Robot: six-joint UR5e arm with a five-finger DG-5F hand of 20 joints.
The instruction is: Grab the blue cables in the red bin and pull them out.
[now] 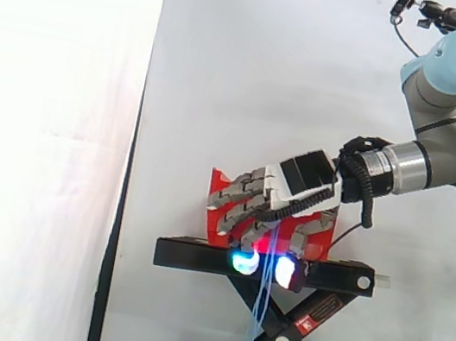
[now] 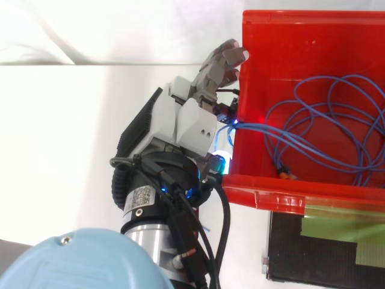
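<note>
Blue cables (image 1: 252, 332) hang by my open hand (image 2: 186, 120) just outside the red bin (image 2: 283, 42); most loops lie inside. I fear the coils snag on the wall, or strands slip from my pads (image 1: 245, 262).

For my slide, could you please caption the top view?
Open hand by blue cables trailing out of the red bin.

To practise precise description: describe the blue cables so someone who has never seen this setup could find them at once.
Find the black stand, then the red bin on it. In the bin lie the blue cables, thin loops whose strands cross its wall by the open hand and hang down past the stand. They are the only thin, blue, looping things there.
</note>
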